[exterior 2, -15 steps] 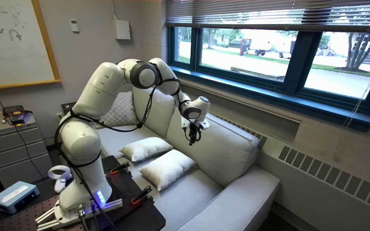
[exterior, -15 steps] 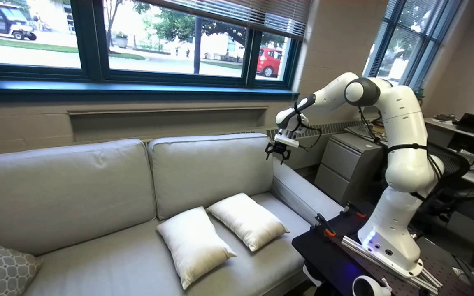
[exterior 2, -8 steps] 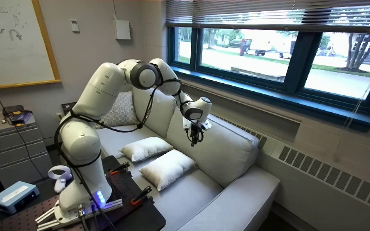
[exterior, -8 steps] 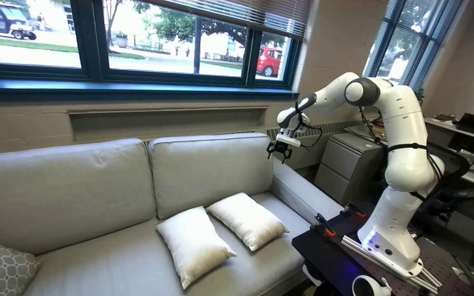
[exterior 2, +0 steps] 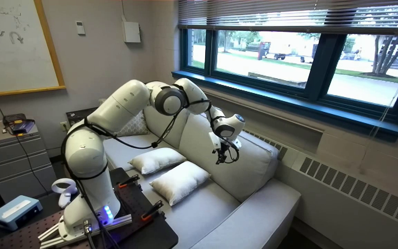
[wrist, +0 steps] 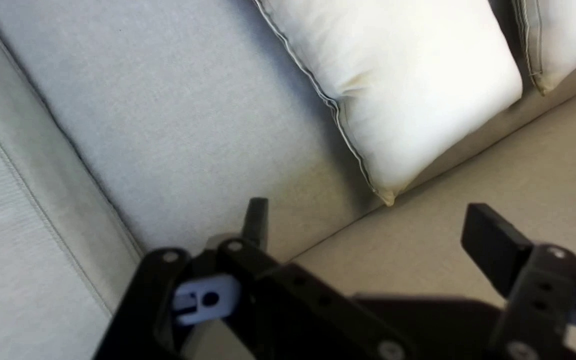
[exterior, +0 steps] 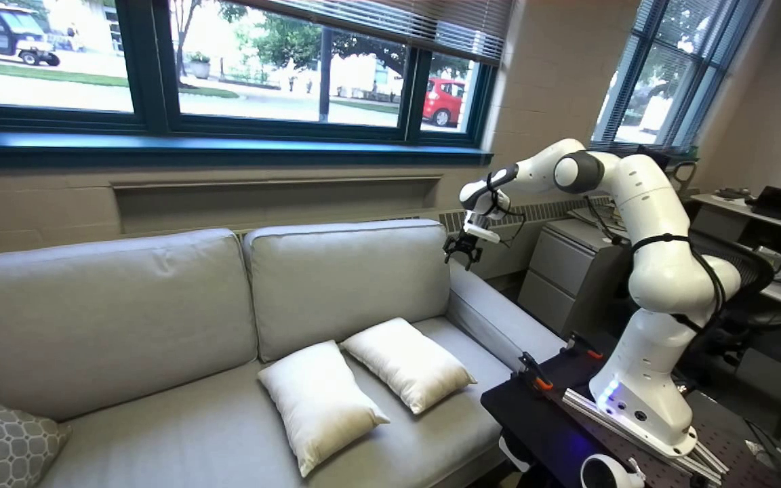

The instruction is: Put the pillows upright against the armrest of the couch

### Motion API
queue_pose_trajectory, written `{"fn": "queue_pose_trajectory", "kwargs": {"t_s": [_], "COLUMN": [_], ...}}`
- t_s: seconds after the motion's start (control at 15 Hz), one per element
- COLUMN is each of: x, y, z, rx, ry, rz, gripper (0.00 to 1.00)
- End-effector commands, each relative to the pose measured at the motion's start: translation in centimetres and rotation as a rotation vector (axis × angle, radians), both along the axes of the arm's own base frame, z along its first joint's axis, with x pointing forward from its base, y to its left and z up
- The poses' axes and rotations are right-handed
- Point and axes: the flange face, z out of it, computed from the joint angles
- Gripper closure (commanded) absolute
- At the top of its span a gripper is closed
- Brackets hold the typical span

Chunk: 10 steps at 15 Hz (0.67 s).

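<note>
On the couch (exterior: 167, 413), two pillows (exterior: 319, 405) lie flat, apart from the armrest (exterior: 507, 317). Our gripper (exterior: 457, 263) hangs above, jaws spread wide.

arm (exterior 2: 116, 103) arched, elbow (exterior 2: 172, 104) high | wrist (exterior 2: 227, 128) bent down | gripper (wrist: 368, 222) pointing downward, spread wide

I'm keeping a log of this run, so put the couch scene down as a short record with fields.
Gripper: open, nothing held, above the couch
Near pillow: cream-white, lying flat on the couch, apart from the armrest
Far pillow: cream-white, lying flat beside the near one, farther from the armrest
Patterned pillow: grey, toward the couch's opposite end
Task status: neither cream-white pillow upright against the armrest yet
</note>
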Motion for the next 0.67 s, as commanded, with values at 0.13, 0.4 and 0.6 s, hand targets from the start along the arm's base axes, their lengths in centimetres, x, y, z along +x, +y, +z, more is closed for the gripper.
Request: {"fn": "queue_pose_trajectory", "kwargs": {"t_s": [0.13, 0.4, 0.6], "x": [2.7, 2.7, 2.2], "y": [-1.2, 0.1, 0.9], "z": [-7.4, -13.4, -17.6], "rx": [0.178, 0.281, 0.318], "ry": [0.03, 0.062, 0.091], "rz": [0.013, -0.019, -0.035], "gripper": [0.0, 0.0, 0.0]}}
